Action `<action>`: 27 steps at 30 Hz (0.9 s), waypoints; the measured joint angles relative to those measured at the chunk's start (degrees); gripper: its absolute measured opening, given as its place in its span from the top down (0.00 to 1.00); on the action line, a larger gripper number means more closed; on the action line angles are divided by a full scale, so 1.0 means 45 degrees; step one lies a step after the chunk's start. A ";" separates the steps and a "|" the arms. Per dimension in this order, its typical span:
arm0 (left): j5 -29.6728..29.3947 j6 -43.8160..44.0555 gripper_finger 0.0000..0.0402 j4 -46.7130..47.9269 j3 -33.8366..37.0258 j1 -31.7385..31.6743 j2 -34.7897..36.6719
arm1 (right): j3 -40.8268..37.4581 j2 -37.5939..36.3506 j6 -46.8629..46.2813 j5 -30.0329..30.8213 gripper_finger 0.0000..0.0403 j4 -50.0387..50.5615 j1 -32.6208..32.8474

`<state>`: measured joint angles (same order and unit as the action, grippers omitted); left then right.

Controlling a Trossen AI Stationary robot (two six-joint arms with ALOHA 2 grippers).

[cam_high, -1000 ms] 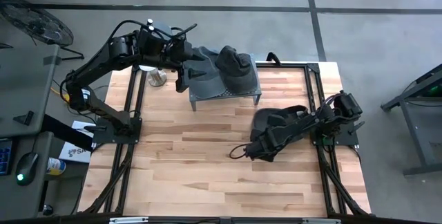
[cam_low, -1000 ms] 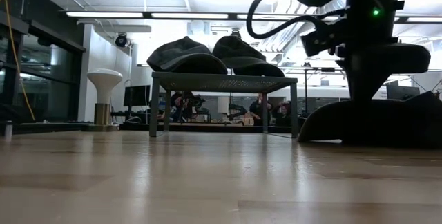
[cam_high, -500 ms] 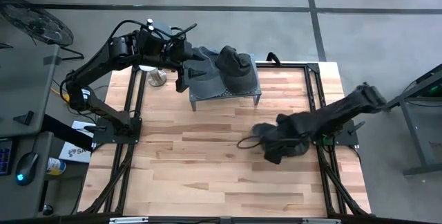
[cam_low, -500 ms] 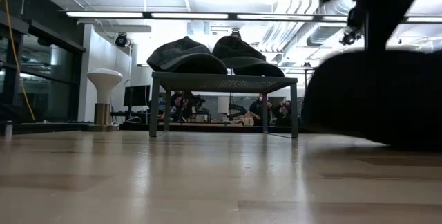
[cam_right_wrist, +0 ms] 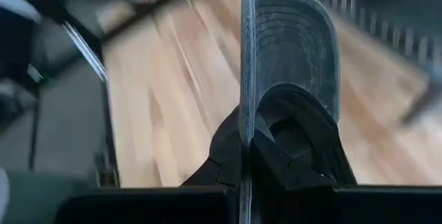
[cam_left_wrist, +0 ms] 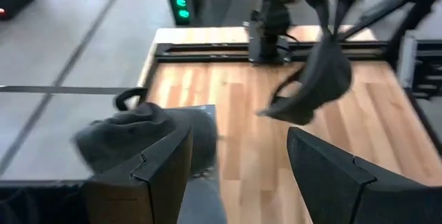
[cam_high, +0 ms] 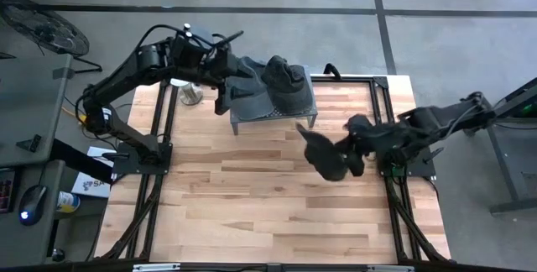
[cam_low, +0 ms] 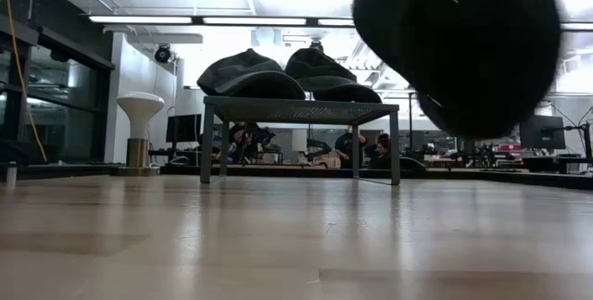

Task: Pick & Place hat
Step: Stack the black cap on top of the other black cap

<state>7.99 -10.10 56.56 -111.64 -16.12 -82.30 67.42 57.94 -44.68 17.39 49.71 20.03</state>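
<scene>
Over the right half of the wooden table (cam_high: pixel 252 196), toward its far edge, the right gripper (cam_high: pixel 359 142) has its jaws clamped fully on the brim of a dark cap (cam_high: pixel 325 154), which hangs clear of the tabletop, just in front of the right end of the small metal rack (cam_high: pixel 273 117). Right wrist view confirms: brim edge-on, pinched between the fingers (cam_right_wrist: pixel 290 162), ribbed underside facing the camera. In the low view the cap fills the upper right, off the surface. The left wrist view catches it too, dangling from the right arm above the boards. The rack stands at the far edge, centre-left, carrying two more dark hats: a flatter cap (cam_high: pixel 243 87) on its left part and a brimmed cap (cam_high: pixel 285 83) on its right, touching each other. The left gripper (cam_high: pixel 226 83) sits at the rack's left end with jaws part open; the flat cap lies between or under them, cannot tell if they touch it. A white mushroom-shaped stand (cam_low: pixel 141 129) sits left of the rack at the far-left corner.
</scene>
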 joint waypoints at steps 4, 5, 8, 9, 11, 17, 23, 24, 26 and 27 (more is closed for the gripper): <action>0.0920 -0.0174 0.42 -0.0214 -0.0002 0.0010 -0.0078 | 0.0000 -0.0638 0.1695 0.0625 0.98 -0.2120 -0.0010; 0.1303 -0.0239 0.42 -0.0331 0.0001 0.0010 -0.0095 | 0.0000 -0.0726 0.2191 0.0680 0.98 -0.2736 -0.0010; 0.2125 -0.0253 0.42 -0.0859 0.0006 0.0005 -0.0178 | 0.0000 -0.0900 0.3740 0.0860 0.98 -0.4611 -0.0010; 0.2244 -0.0255 0.42 -0.1181 0.0001 0.0005 -0.0210 | 0.0000 -0.0905 0.4251 0.0958 0.98 -0.5248 -0.0010; 0.2580 -0.0046 0.42 -0.1699 0.0001 0.0007 -0.0235 | 0.0000 -0.0953 0.5345 0.1259 0.98 -0.6293 -0.0010; 0.2743 0.0497 0.42 -0.3619 0.0006 0.0005 -0.0237 | 0.0000 -0.0958 0.7956 0.3909 0.98 -0.8369 -0.0014; 0.2330 0.1250 0.42 -0.5132 0.0006 0.0005 -0.0237 | 0.0000 -0.0953 1.0577 0.7621 0.98 -1.0912 -0.0032; 0.2212 0.1261 0.42 -0.5294 0.0006 0.0005 -0.0284 | 0.0000 -0.0940 1.1110 0.7902 0.98 -1.1505 -0.0052; 0.2128 0.1346 0.42 -0.5730 0.0001 0.0005 -0.0449 | 0.0000 -0.0872 1.2317 0.8216 0.98 -1.3079 -0.0134; 0.2090 0.1479 0.42 -0.5838 0.0001 0.0005 -0.0558 | 0.0000 -0.0848 1.2867 0.8176 0.98 -1.3776 -0.0166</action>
<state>17.40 -3.45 30.29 -111.63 -16.10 -84.82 67.42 54.12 13.22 54.19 -12.28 19.29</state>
